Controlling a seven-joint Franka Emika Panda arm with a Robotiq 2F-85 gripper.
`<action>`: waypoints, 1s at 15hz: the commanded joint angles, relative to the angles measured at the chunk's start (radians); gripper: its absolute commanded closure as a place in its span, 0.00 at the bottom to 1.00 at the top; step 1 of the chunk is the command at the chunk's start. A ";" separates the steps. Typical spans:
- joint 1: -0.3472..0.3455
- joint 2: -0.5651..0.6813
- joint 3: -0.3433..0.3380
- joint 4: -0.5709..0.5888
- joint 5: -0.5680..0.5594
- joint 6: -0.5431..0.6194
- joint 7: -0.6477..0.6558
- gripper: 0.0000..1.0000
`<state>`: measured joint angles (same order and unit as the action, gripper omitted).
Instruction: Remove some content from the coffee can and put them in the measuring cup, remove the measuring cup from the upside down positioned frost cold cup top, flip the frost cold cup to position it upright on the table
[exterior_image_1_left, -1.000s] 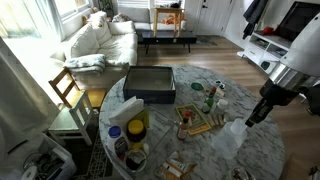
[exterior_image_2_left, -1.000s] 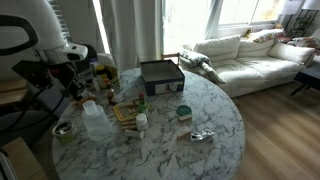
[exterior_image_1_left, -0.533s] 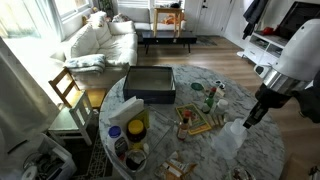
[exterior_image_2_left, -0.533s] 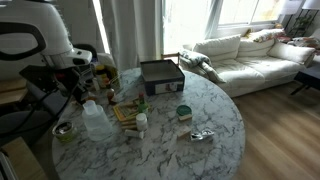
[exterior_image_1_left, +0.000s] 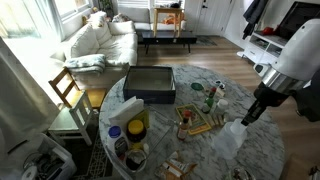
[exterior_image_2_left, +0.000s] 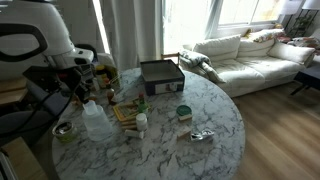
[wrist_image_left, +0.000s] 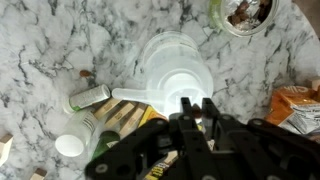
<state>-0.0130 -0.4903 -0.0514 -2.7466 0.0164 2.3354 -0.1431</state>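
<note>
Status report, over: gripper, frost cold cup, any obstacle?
Gripper above frost cold cup, jaw state unclear. Measuring cup on its upturned base. Small bottle lies beside.

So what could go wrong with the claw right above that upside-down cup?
1. The measuring cup only rests on the upturned frost cold cup. A clumsy touch from the claw might knock it off or topple both.
2. The table is crowded: a small bottle lies close by and the open coffee can stands near, so anything that falls could hit them.

Bright window daylight, blown-out highlights in exterior views; wrist view soft, blurred, marble glaring.
</note>
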 joint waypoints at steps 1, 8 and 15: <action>-0.006 0.011 0.002 0.001 -0.019 0.017 0.011 0.51; -0.007 -0.001 0.002 0.005 -0.013 0.004 0.021 0.01; 0.000 0.069 0.028 0.010 -0.048 0.033 0.011 0.00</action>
<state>-0.0122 -0.4727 -0.0386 -2.7419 0.0097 2.3388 -0.1366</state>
